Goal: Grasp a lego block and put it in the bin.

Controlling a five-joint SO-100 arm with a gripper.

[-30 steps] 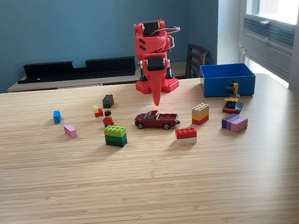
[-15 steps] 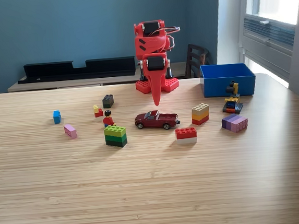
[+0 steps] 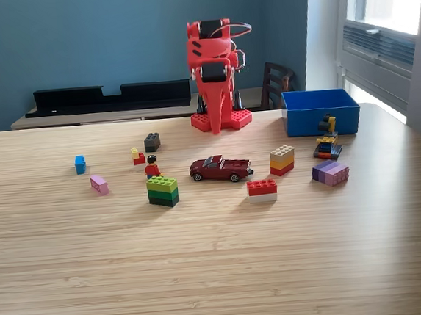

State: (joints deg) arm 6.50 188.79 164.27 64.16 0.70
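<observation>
A blue wall is backing a pale wooden surface (image 3: 219,260), with a long black tray (image 3: 109,98) sitting on a ledge behind it. The red arm (image 3: 212,54) is standing folded at the far edge, its gripper (image 3: 217,124) pointing down just above its own base, holding nothing; whether it is parted I cannot tell. Scattered nearer the camera are lying a dark red toy car (image 3: 220,168), a green block stack (image 3: 162,191), a red block (image 3: 262,188), a tan-and-red stack (image 3: 282,160), a purple block (image 3: 330,172), a pink block (image 3: 99,184) and a small blue block (image 3: 80,164), all well apart from the gripper. The bin (image 3: 321,111) is sitting toward the exterior view's right of the arm; its inside is hidden
</observation>
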